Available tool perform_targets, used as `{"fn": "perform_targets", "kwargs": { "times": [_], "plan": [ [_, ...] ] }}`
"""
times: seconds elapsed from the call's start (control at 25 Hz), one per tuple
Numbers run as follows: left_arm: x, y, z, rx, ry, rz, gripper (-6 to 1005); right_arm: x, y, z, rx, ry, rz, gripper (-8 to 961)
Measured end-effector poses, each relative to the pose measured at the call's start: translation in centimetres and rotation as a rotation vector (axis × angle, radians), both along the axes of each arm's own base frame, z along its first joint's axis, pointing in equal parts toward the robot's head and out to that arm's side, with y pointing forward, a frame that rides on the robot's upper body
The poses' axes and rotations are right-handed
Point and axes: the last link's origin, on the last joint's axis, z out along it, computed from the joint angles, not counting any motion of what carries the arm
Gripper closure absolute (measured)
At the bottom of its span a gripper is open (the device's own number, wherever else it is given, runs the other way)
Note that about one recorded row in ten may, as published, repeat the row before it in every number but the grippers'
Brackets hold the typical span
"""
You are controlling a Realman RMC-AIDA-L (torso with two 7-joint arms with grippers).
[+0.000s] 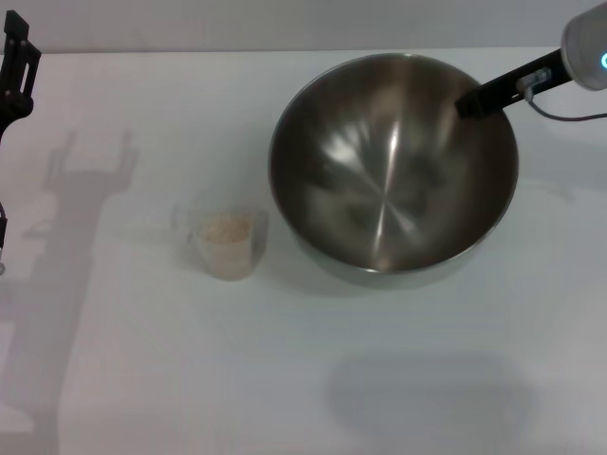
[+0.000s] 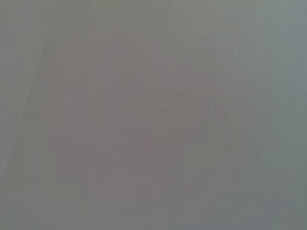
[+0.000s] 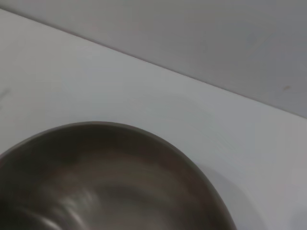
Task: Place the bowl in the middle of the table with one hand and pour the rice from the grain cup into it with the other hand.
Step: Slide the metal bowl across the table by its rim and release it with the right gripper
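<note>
The steel bowl [image 1: 394,171] is right of the table's middle in the head view; its rim also fills the lower part of the right wrist view [image 3: 115,158]. My right gripper [image 1: 474,100] comes in from the upper right and is shut on the bowl's far right rim, one black finger inside the wall. The grain cup [image 1: 228,245] stands upright just left of the bowl, handle pointing left, with the rice [image 1: 226,227] inside. My left gripper [image 1: 17,66] hangs open and empty at the far left edge, well away from the cup.
The white table [image 1: 285,379] stretches wide in front of the bowl and cup. A soft shadow lies on it below the bowl. The table's far edge meets a grey wall [image 3: 216,38]. The left wrist view shows only plain grey.
</note>
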Motion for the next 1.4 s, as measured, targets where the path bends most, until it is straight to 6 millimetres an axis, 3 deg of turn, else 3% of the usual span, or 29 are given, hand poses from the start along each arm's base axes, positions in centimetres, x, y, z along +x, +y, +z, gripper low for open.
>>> {"fn": "perform_targets", "kwargs": {
  "times": [0.24,0.84,1.4],
  "plan": [
    [0.0,0.0,0.0,0.003,-0.001,-0.002,244,0.3,-0.2,-1.6,-0.047,-0.008,-0.007,949],
    [0.1,-0.1,0.1,0.005,0.0,-0.005,244,0.7,-0.4,-2.7,-0.088,-0.044,-0.023,935],
    [0.1,-0.2,0.0,0.003,-0.003,-0.007,244,0.8,-0.3,-2.7,-0.086,-0.07,-0.012,793]
  ]
}}
